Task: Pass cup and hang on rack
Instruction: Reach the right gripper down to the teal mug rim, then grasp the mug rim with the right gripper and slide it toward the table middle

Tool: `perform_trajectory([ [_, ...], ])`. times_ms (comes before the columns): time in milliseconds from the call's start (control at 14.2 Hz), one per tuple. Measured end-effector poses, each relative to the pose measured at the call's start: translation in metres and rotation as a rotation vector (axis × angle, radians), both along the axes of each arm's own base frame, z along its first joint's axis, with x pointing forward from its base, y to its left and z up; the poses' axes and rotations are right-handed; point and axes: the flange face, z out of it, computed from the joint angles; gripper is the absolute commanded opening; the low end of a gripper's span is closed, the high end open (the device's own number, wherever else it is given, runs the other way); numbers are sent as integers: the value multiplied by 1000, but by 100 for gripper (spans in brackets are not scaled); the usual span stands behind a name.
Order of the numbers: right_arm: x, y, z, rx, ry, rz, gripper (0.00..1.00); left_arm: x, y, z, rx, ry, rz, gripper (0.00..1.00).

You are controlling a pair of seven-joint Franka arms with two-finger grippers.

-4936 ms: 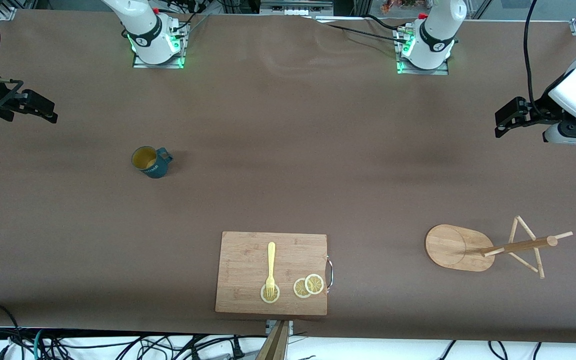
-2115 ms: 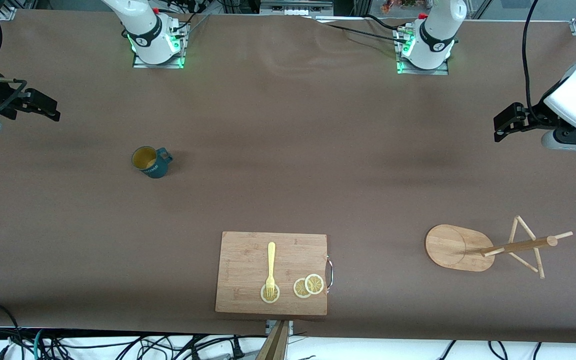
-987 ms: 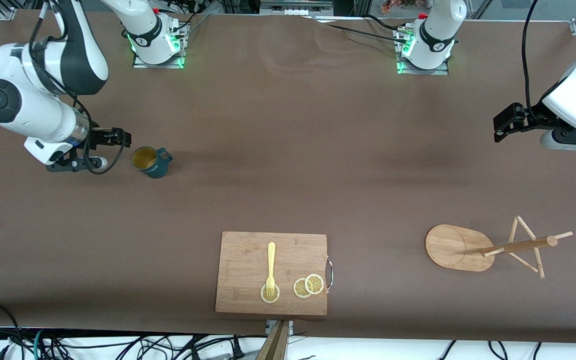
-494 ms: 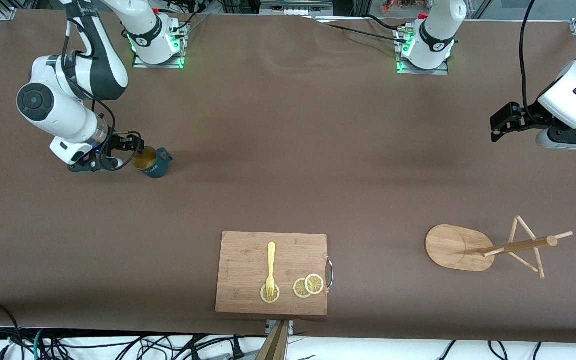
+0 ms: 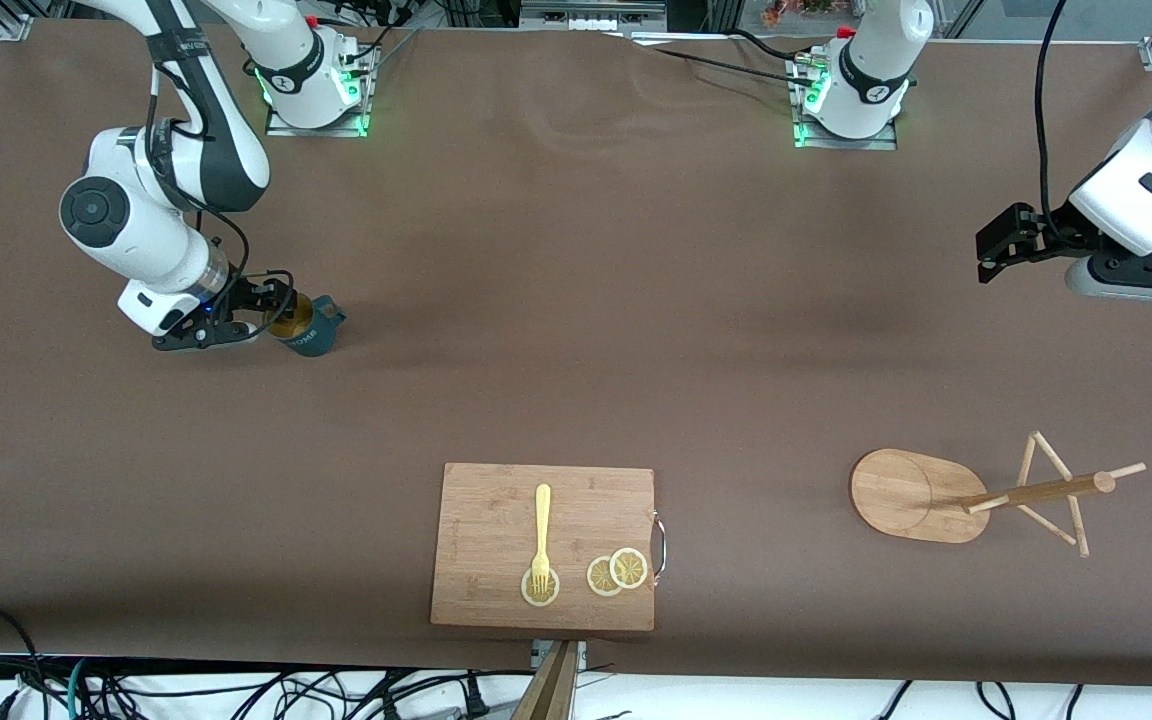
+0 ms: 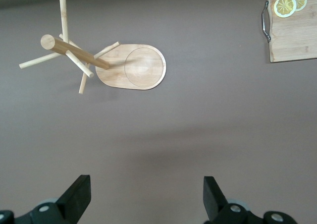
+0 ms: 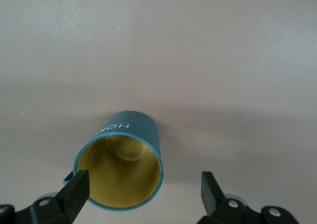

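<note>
The cup (image 5: 314,335), dark teal with a yellow inside, stands upright toward the right arm's end of the table. My right gripper (image 5: 278,308) is low at its rim, on the side away from the handle. In the right wrist view the cup (image 7: 121,164) sits partly between that open gripper's (image 7: 142,190) fingers, nearer one finger (image 7: 74,192), which is at the rim. The bamboo rack (image 5: 911,495) stands toward the left arm's end, near the front camera. My left gripper (image 5: 988,250) hangs open and empty over bare table. Its wrist view shows that gripper (image 6: 146,196) and the rack (image 6: 131,65).
A wooden cutting board (image 5: 544,545) lies at the table's front edge, mid-table, with a yellow fork (image 5: 541,530) and lemon slices (image 5: 616,572) on it. Its handled corner (image 6: 292,30) shows in the left wrist view. Brown table (image 5: 576,330) stretches between cup and rack.
The right arm has swung in from the table's end and come down to the cup's rim. The left gripper has drifted slightly. Cup and rack have not moved.
</note>
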Motion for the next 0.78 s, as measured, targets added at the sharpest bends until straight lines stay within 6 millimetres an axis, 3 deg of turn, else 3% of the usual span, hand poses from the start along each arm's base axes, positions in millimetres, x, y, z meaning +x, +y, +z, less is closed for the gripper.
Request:
perform_trajectory([
  [71, 1, 0, -4, 1, -7, 4, 93, 0, -1, 0, 0, -1, -2, 100],
  [212, -1, -1, -15, 4, -22, 12, 72, 0, -3, 1, 0, -3, -4, 100],
  [423, -5, -1, -29, 5, -24, 16, 22, 0, -5, 6, -2, -12, -8, 100],
  [494, -5, -1, -30, 5, -24, 16, 13, -1, -6, 7, -2, -14, -10, 100],
  [705, -10, -5, -38, 6, -38, 12, 0, -1, -7, 7, -2, -15, -12, 100],
  [776, -12, -6, -40, 6, -39, 10, 0, -1, -7, 7, -2, -15, -12, 100],
])
